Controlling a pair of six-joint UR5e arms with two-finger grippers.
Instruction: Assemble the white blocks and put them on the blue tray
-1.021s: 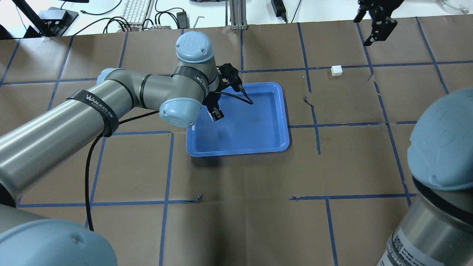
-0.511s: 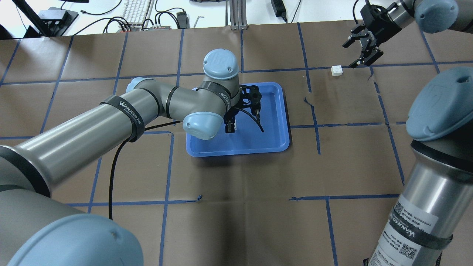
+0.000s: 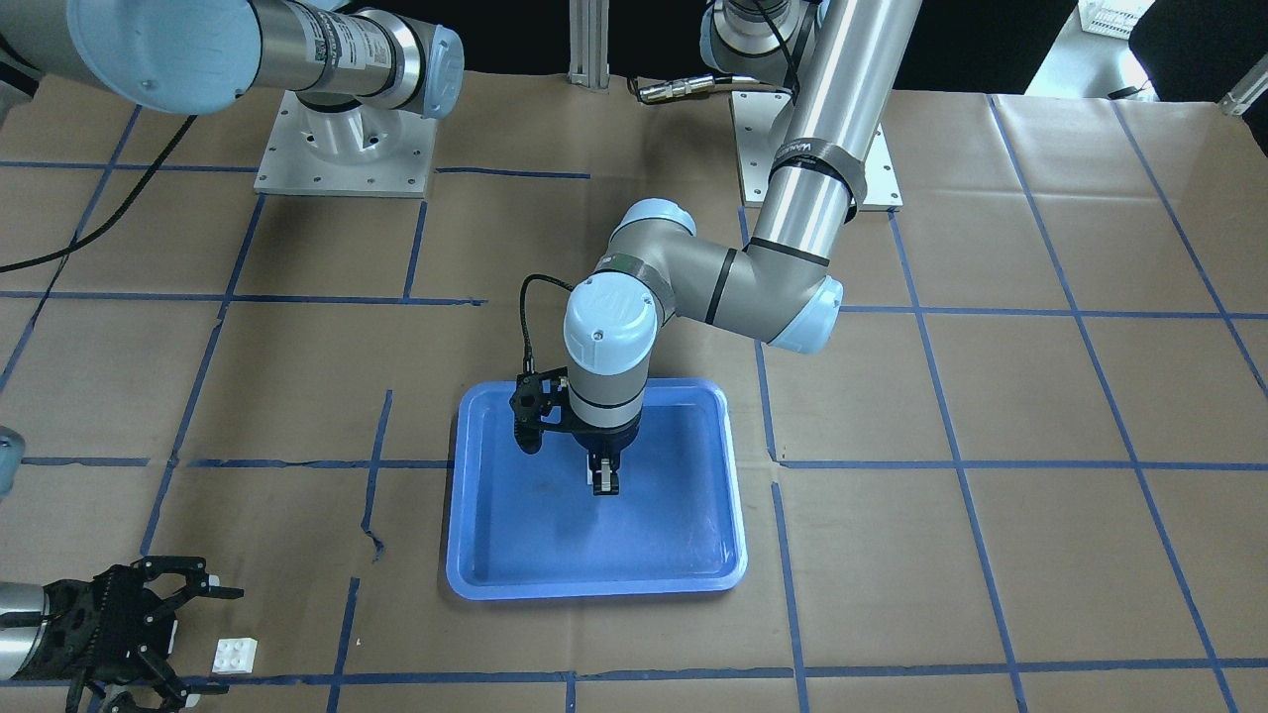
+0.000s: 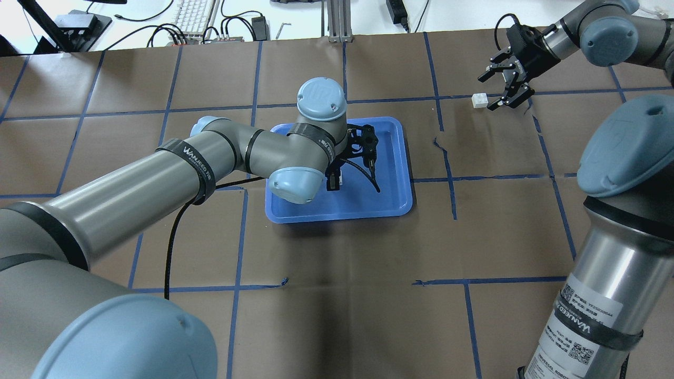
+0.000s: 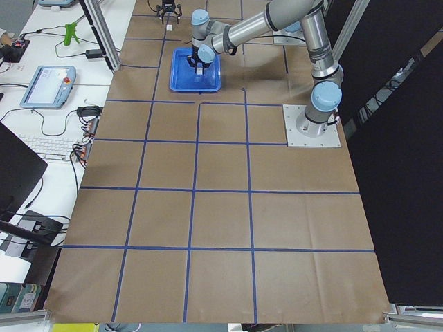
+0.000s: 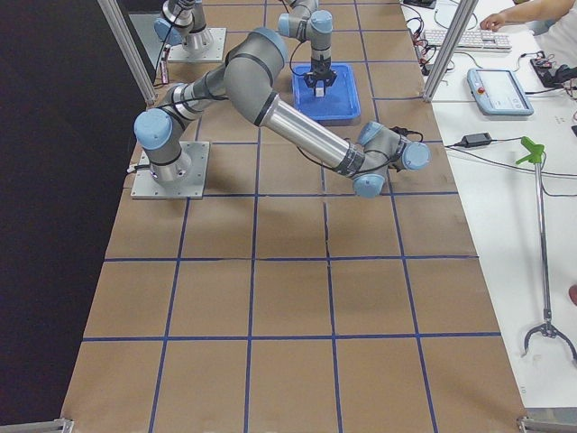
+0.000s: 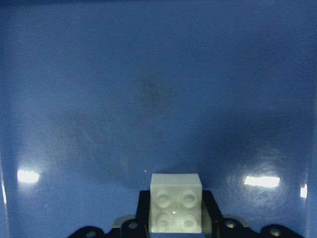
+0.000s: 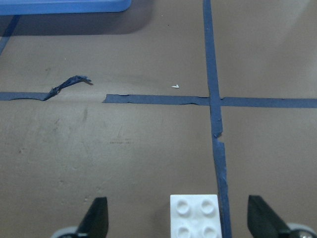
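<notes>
Over the blue tray, your left pincer is opening to let go of one white block, which seems to rest on the tray floor. Well apart from it on the brown surface, the other white block rests beside a blue tape line. Your right pincer is spread wide, and in its wrist view the block lies between the fingers, not yet gripped. You look to be at the pickup of the second block. Next you would settle lower, close squarely on its sides, then bring it to its mate for pressing together. Half a second ago the right pincer stood off beyond the block. A second ago the left one was nearer the tray's left edge.
</notes>
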